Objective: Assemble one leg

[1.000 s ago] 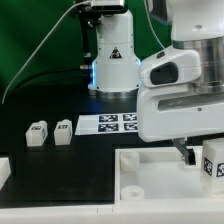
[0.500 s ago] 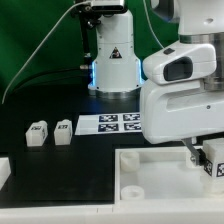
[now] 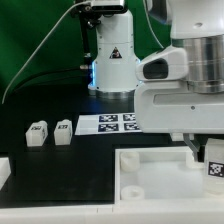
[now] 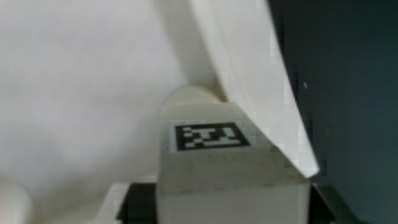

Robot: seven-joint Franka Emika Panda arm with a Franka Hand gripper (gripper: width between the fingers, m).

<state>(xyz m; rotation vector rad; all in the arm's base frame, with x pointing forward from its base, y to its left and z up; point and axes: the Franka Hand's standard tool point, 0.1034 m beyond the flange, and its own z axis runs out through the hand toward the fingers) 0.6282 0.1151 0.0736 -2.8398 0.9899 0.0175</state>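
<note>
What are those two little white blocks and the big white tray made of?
First block and second block: likely hard plastic, matte white, sharp edges, no grain. Tray: likely the same plastic, smooth, evenly white, with a round moulded hole.

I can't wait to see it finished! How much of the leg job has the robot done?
Done: nothing looks joined; one leg stands on the visible part of the white tray piece. In hand: the gripper is down by that leg; it grips it. Left: fitting that leg. Two spare legs sit on the table.
</note>
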